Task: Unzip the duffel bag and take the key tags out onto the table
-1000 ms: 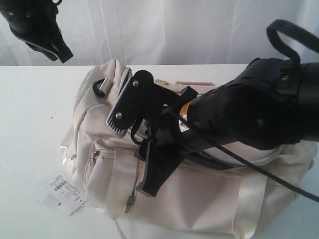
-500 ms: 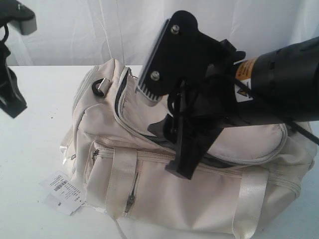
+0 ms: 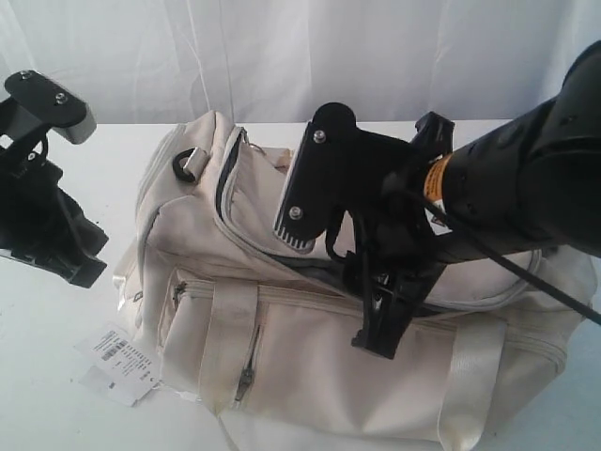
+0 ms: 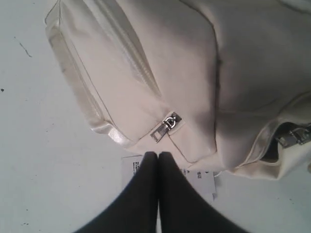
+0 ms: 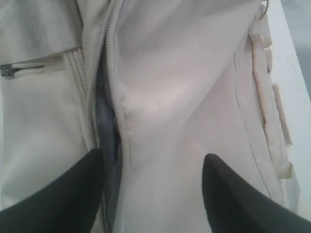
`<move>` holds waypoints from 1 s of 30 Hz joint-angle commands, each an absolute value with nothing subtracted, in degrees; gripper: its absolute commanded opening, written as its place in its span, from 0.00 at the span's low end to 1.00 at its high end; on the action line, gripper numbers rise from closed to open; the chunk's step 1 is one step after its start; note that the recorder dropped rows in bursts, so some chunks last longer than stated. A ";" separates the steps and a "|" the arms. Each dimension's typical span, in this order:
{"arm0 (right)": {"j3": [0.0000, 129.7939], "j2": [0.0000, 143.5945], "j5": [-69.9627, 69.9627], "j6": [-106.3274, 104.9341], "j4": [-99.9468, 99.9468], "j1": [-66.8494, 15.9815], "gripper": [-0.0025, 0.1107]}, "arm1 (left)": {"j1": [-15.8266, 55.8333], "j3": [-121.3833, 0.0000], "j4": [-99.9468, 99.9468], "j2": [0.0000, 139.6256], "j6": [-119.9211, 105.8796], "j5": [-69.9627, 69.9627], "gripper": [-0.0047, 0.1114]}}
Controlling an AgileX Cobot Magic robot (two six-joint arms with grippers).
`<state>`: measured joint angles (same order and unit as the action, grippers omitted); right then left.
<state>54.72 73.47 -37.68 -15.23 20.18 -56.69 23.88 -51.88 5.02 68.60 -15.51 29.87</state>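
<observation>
now: right jaws wide over the zip gap, left jaws closed off the bag's end

your right gripper (image 5: 151, 162) stands with its jaws well apart and nothing between them but bag cloth below. in its wrist view one finger (image 5: 73, 189) sits by the zipper (image 5: 121, 121), the other over the pale top flap. whether either pad touches the fabric you cannot tell. in the exterior view this gripper hangs over the middle of the duffel bag (image 3: 310, 376), pointing down at its top.

your left gripper (image 4: 156, 160) has its fingers pressed together, gripping nothing. its tips lie over the white paper label (image 3: 117, 362), just beside the bag's end pocket and that pocket's metal zipper pull (image 4: 165, 127). from the exterior view it stands to the left of the bag, clear of it.

along the zipper the two rows of teeth are parted, and dark grey lining (image 5: 104, 131) shows in the gap. the opening curves round the flap up towards the black d-ring (image 3: 185, 164) at the bag's left end.

the bag lies on its side on the table (image 3: 47, 413), webbing strap (image 3: 230, 338) running down its front, the label on the tabletop at its lower left corner.
</observation>
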 commanded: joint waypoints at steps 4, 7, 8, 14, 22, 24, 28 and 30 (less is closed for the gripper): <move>54.48 74.91 -43.14 -14.68 21.68 -56.86 0.51 | 24.09 -51.44 8.44 67.98 -14.96 30.36 0.04; 54.48 77.19 -42.78 -14.68 22.91 -56.86 0.50 | 24.09 -51.44 8.44 67.98 -14.96 30.63 0.04; 54.48 77.88 -42.67 -14.56 24.39 -56.86 0.49 | 24.09 -51.44 8.44 67.98 -14.96 30.63 0.04; 54.48 79.88 -42.00 -1.06 36.02 -56.86 0.36 | 24.09 -51.44 9.21 67.98 -14.96 30.86 0.04; 54.48 80.14 -38.08 9.70 49.46 -56.72 0.02 | 24.09 -51.44 12.27 67.98 -14.96 30.94 0.04; 54.80 80.27 -34.24 13.88 56.41 -55.70 0.02 | 24.09 -51.44 12.38 67.98 -14.96 30.94 0.04; 58.14 82.48 -31.56 30.02 71.82 -51.55 0.02 | 24.09 -51.44 12.85 67.98 -14.96 30.94 0.04; 60.78 84.30 -31.34 34.98 77.07 -49.00 0.02 | 24.09 -51.44 12.85 67.98 -14.96 30.94 0.04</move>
<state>57.76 82.36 -32.92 26.16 67.37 -52.26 23.88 -51.88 11.94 68.60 -15.51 30.08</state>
